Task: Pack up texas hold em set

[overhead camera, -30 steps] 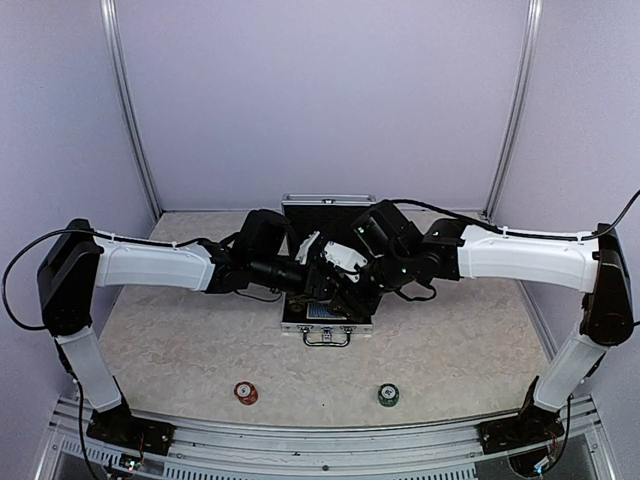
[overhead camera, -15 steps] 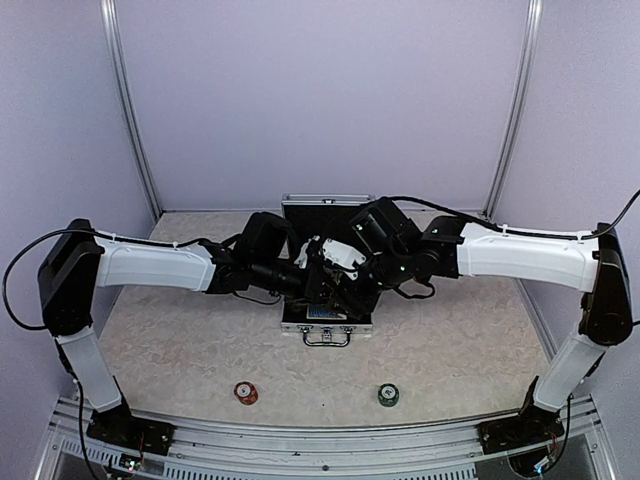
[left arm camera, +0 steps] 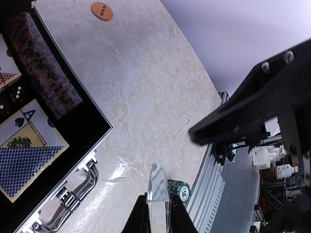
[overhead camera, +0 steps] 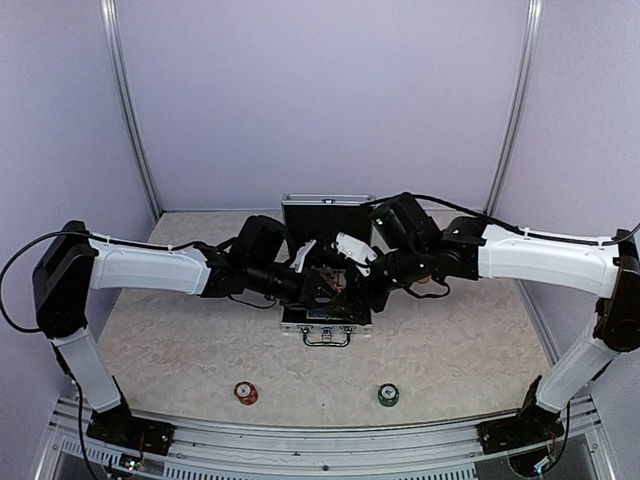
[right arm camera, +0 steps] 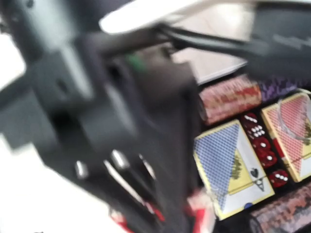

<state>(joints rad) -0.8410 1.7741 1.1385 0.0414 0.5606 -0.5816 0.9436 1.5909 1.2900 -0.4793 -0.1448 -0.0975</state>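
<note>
The silver case point(overhead camera: 326, 322) lies open at the table's middle, its lid point(overhead camera: 327, 212) standing up behind. Both grippers hang over it: my left gripper point(overhead camera: 308, 268) from the left, my right gripper point(overhead camera: 348, 258) from the right. In the left wrist view my left gripper point(left arm camera: 159, 206) is shut on a thin clear plastic piece point(left arm camera: 158, 179), held on edge. The black lining holds a chip row point(left arm camera: 43, 73), a blue card deck point(left arm camera: 24, 160) and red dice point(left arm camera: 12, 94). The right wrist view is blurred; it shows the blue deck point(right arm camera: 226, 162), a red deck point(right arm camera: 291, 131) and dice point(right arm camera: 262, 145), not my right fingers.
A red chip stack point(overhead camera: 245, 392) and a green chip stack point(overhead camera: 388, 395) stand near the front edge. The green stack point(left arm camera: 181, 189) shows behind the clear piece. An orange disc point(left arm camera: 102, 10) lies on the table beyond the case. The left arm's body fills the right wrist view.
My left gripper has closed on the clear piece. The right gripper has risen slightly, staying over the case's middle.
</note>
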